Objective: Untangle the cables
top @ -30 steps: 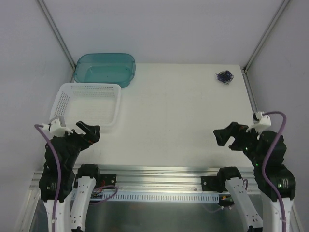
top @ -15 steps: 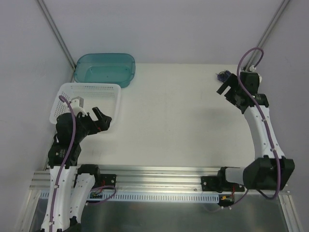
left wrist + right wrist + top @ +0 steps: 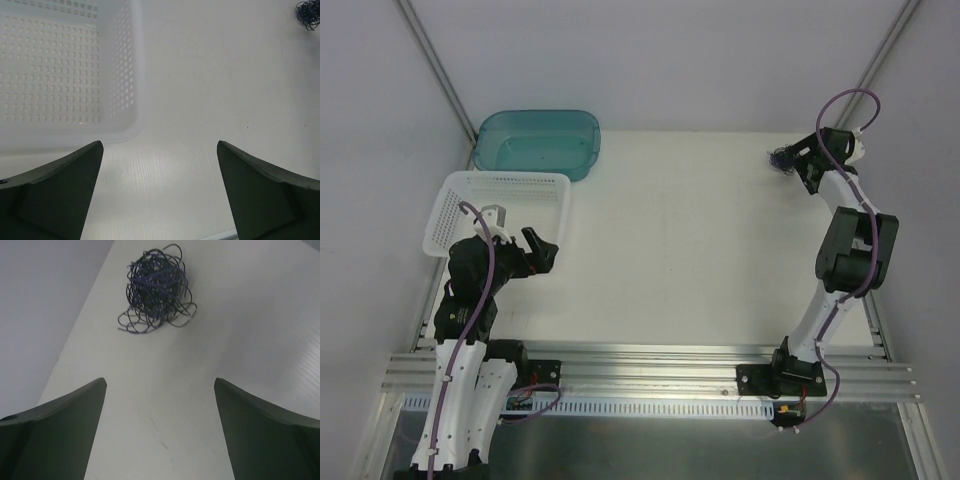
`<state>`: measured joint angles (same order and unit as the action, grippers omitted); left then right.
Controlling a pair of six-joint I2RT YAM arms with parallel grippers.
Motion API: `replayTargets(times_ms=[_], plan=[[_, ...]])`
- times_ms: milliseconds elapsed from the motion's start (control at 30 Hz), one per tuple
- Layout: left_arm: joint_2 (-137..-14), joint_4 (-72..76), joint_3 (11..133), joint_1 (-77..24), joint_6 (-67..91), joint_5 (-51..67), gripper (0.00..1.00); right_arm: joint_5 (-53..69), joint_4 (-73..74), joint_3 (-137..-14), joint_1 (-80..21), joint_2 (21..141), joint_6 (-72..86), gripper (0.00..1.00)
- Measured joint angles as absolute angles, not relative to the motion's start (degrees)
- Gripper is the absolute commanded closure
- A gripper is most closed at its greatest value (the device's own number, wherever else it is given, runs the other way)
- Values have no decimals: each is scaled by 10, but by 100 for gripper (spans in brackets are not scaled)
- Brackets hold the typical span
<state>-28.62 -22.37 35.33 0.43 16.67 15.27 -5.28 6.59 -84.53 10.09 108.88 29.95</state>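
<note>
Expect the cables [image 3: 156,287] to be light and springy; pinch a loose outer loop. Right gripper [image 3: 160,384] and left gripper [image 3: 160,145] gape wide, empty.

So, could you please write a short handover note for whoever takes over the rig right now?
Left hand: open, empty, hovering near a corner of the white basket.
Right hand: open, empty, poised just short of the cables, not touching them.
The cables lie in one tangled clump at the far right corner of the table.
Done: nothing untangled yet.
Left: grasp the clump and separate the strands.
</note>
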Motion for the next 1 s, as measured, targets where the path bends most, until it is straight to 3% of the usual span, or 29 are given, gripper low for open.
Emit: replayTargets(times_ms=[433, 533, 600, 633, 800, 1000], plan=[[-321, -213, 353, 4, 156, 163, 1, -3, -53, -1021, 126, 1343, 339, 10], [-331, -212, 353, 4, 156, 164, 1, 13, -67, -1062, 127, 1383, 342, 20], [-336, -212, 352, 4, 156, 166, 1, 23, -73, -1088, 127, 1403, 342, 39], [-338, -212, 351, 4, 156, 167, 1, 28, -75, -1093, 128, 1409, 342, 57], [-340, -211, 349, 4, 156, 176, 1, 58, -104, -1077, 127, 1411, 350, 97], [-327, -203, 345, 4, 156, 191, 1, 92, -156, -921, 119, 1324, 340, 99]])
